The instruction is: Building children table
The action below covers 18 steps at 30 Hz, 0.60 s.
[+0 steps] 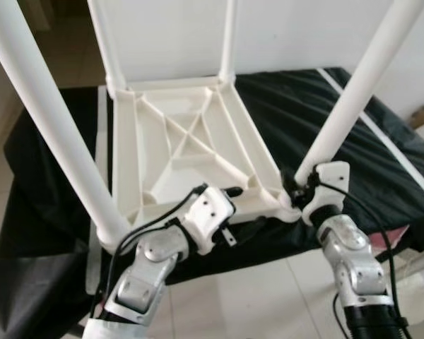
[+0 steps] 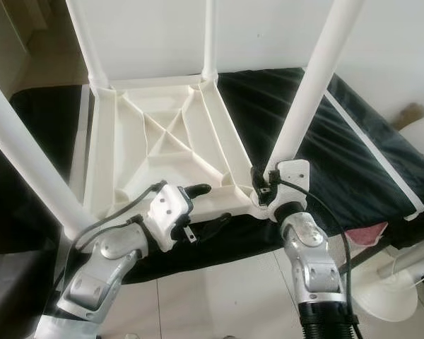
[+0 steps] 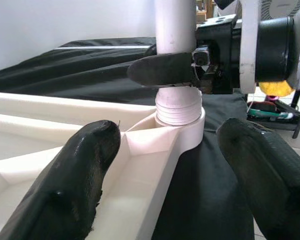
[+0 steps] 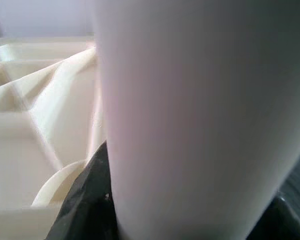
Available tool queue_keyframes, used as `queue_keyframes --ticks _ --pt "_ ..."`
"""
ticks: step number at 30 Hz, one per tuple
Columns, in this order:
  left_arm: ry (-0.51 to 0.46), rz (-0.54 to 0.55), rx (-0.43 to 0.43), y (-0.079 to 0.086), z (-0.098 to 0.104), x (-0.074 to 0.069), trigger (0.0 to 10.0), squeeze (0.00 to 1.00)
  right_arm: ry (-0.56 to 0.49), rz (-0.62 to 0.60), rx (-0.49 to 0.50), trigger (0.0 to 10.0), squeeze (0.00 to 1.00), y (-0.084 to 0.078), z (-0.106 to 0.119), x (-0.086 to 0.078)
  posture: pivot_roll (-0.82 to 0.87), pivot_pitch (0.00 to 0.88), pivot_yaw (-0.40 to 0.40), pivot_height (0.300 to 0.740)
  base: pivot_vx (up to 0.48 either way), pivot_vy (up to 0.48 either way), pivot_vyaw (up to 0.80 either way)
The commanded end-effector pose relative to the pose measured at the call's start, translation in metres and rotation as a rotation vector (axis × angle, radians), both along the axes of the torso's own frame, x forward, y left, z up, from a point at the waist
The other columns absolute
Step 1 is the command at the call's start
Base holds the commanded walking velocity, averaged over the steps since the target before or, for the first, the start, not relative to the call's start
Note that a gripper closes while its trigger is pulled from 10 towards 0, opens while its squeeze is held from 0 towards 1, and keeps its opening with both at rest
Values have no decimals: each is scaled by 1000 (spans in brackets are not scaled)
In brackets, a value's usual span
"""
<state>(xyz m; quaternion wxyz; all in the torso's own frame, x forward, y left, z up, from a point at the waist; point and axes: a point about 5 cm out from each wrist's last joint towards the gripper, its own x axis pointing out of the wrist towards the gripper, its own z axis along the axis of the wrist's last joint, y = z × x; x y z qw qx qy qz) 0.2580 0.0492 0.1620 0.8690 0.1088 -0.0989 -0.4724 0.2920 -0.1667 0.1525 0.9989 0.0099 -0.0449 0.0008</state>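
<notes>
Your right gripper [image 1: 302, 185] clamps the near-right table leg [image 1: 353, 92] at its socket; your left gripper [image 1: 230, 212] straddles the tabletop [image 1: 191, 141] rim, fingers apart.

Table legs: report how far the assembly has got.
Done, by the look of it: three white legs stand in their corner sockets on the upturned tabletop.

In hand: the right gripper is clamped on the fourth leg just above its socket, where threads show. The left gripper, open, straddles the tabletop's near edge.

Left: seating that leg, then turning the table upright.
</notes>
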Motion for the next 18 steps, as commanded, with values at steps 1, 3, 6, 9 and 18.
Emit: queue_keyframes --ticks 1,3,6,9,18 --pt "-7 98 -23 1 -2 4 10000 0 92 -106 13 10000 0 -8 -20 -5 -28 70 -43 740 0 0 0" --pt "-11 96 -23 1 -3 3 10000 0 102 -178 38 10000 0 -3 -24 -6 -30 71 -42 740 0 0 0" --pt "-12 87 -28 -1 -2 2 10000 0 114 -208 96 10000 0 14 -27 -3 -27 72 -42 740 0 0 0" --pt "-13 85 -31 -2 -2 2 10000 0 101 -166 121 10000 0 27 -23 -2 -29 74 -40 740 0 0 0" --pt "-25 85 -28 -1 -1 4 10000 0 75 -150 121 10000 0 23 -18 -3 -25 62 -37 740 0 0 0"
